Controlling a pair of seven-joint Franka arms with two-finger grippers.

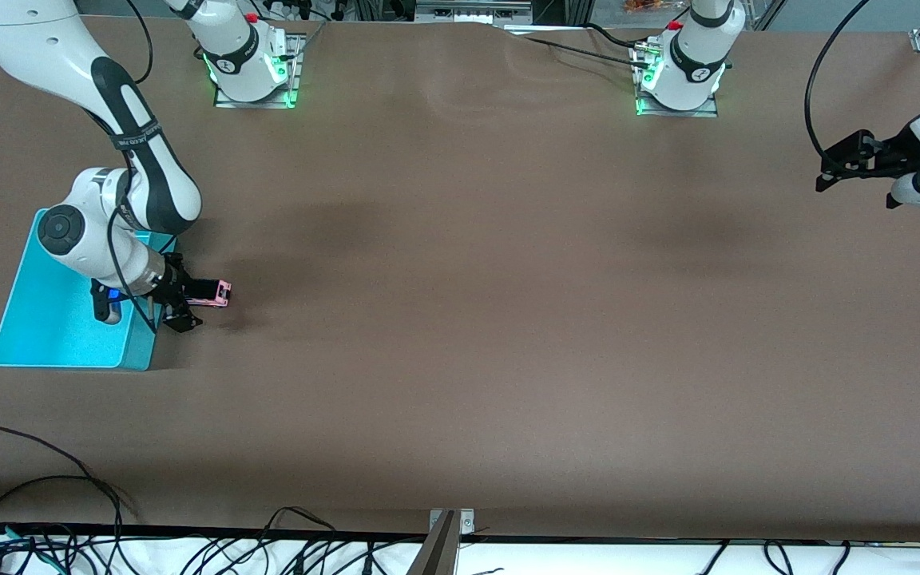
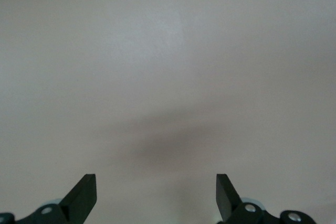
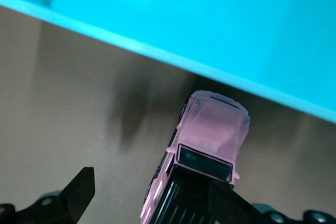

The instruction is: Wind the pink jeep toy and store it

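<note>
Storing step: right gripper, jaws spread about pale pink boxy jeep toy on brown counter beside turquoise plastic bin, must close, lift, carry over; left gripper waits, jaws wide.

Right arm hides part of the turquoise bin; pink jeep toy's rear is cut off beside the bin.

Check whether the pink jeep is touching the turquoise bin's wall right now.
Apart. The right wrist view shows a strip of table between the pink jeep toy and the turquoise bin.
</note>
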